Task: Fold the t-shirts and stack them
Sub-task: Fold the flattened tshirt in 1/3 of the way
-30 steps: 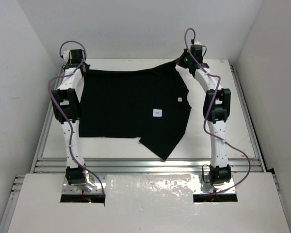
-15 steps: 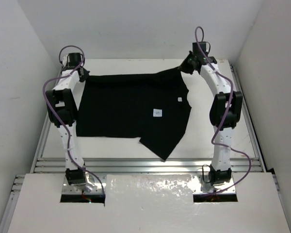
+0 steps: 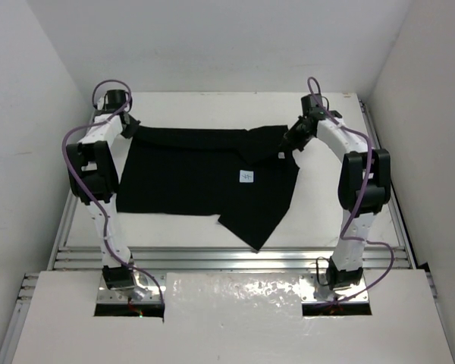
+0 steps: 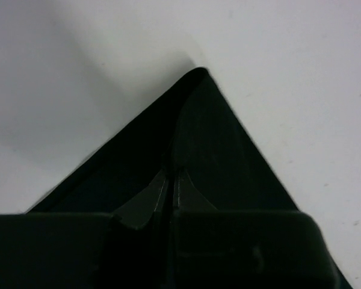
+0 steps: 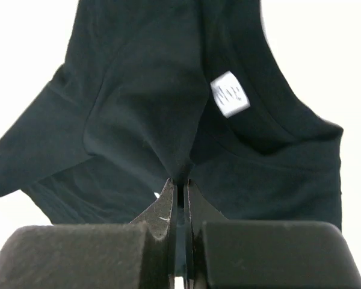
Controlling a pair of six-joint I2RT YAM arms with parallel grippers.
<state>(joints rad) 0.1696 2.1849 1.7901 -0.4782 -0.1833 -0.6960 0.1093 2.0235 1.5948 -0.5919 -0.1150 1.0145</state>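
Since the left hand (image 4: 170, 176) and right hand (image 5: 179, 183) each pinch the far edge of the t-shirt (image 3: 189, 171) lying on the desk (image 3: 330, 220), I'd drag both nearward evenly so the fold lands straight.
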